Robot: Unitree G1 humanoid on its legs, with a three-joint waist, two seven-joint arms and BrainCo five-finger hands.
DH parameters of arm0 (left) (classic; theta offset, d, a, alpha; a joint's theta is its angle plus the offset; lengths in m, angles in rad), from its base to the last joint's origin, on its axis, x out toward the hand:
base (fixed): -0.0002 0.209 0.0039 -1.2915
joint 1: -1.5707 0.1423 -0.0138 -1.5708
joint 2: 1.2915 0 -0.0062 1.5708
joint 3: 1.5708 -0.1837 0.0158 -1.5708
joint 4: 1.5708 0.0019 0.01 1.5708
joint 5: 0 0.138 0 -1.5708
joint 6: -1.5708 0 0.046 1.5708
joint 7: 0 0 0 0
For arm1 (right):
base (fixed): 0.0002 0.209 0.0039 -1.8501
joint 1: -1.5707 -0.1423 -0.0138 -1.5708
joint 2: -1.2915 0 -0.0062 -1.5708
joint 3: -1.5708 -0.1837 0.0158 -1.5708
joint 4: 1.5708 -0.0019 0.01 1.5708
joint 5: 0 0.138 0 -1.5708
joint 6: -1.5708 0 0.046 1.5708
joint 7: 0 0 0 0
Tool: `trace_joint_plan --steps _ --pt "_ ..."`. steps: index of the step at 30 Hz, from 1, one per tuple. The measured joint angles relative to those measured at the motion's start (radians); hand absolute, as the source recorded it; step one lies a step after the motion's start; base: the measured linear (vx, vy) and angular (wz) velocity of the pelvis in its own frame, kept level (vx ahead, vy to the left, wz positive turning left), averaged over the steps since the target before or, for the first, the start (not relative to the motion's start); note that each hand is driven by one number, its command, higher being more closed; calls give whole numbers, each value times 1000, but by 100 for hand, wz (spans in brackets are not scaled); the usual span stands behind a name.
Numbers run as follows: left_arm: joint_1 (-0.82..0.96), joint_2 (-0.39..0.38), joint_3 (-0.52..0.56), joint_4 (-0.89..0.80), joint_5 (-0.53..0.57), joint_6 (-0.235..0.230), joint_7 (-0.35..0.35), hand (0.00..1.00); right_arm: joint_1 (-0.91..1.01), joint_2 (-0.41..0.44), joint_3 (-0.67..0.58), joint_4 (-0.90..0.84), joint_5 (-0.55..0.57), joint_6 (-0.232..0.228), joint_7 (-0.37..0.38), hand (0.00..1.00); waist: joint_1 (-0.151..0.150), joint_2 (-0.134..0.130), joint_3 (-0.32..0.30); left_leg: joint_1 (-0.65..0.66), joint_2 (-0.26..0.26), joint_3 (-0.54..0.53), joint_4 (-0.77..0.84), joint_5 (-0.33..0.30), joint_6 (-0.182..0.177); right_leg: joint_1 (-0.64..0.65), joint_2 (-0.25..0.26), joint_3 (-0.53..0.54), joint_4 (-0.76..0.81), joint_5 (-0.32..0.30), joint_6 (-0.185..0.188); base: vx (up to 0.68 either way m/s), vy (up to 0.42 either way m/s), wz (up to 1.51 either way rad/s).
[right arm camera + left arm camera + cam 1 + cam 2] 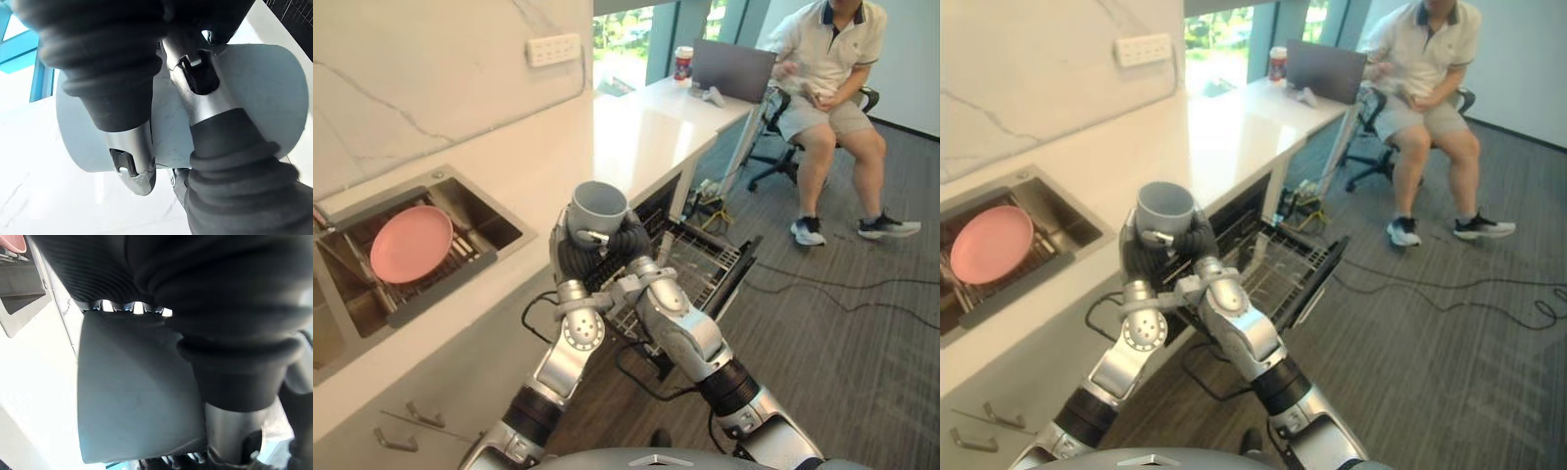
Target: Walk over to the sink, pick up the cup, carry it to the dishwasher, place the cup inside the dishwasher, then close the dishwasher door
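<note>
By dishwasher [707,260], upright grey cup [599,204], left hand [576,258], right hand [629,247] seemingly clasping it

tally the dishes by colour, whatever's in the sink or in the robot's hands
grey: 1, the cup, gripped by the left hand and the right hand
pink: 1, the plate in the sink
total: 2

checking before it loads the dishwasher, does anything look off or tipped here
Nothing stands out. The cup is held upright by the left hand and right hand, the dishwasher door is down, and the pink plate lies in the sink.
</note>
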Motion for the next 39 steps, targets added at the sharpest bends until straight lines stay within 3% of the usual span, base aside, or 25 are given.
trace_joint_plan --steps 9,15,16,22,30,34,37,38,39 --pt "0 18 -1 0 0 -6 -5 100 -33 0 0 4 -36 22 -25 100 8 -2 1 -6 0 -10 0 6 -2 0 -1 -6 0 2 -2 -3 3 1" --pt "0 41 -9 -2 0 -24 -8 100 -45 0 0 4 -27 2 -36 100 17 -11 2 -8 -4 -24 -21 24 -6 0 -5 -26 0 1 1 -8 4 9" --pt "1 43 -12 -2 0 -29 -8 0 -45 0 0 5 -24 -11 -38 100 21 -12 2 -8 -4 -25 -24 26 -7 0 -5 -27 0 1 1 -6 4 7" --pt "37 78 -78 -11 8 -90 -22 0 -71 -1 -32 5 89 -180 -61 100 20 -12 2 -7 -5 -31 -33 31 -8 -1 -6 -29 0 -1 2 0 2 1" --pt "38 107 -79 -71 12 -107 -26 0 -77 -8 -55 8 258 -259 12 100 14 -12 3 -1 -5 -20 -34 31 -8 -3 -4 -20 0 5 -2 4 8 -2" --pt "27 118 -79 -67 -2 -94 -81 0 -77 -17 -80 7 272 -289 15 100 14 -12 3 11 -6 -9 -34 29 -8 1 -3 0 0 8 -1 4 19 -10" --pt "21 125 -115 -3 -105 -75 -227 0 -82 -19 -158 -33 293 -338 23 100 12 -11 4 15 -7 -2 -33 27 -9 1 -3 9 0 6 6 -15 16 -8" --pt "24 129 -155 52 -148 -54 -291 0 -99 -13 -191 -82 297 -371 27 100 6 -10 5 17 -7 5 -33 25 -9 0 -2 17 0 6 7 -11 17 -21" --pt "57 125 -219 147 -230 -11 -383 0 -149 2 -249 -165 295 -438 36 100 -8 -9 12 25 -6 17 -33 21 -8 -1 0 28 0 7 7 -12 19 -21"
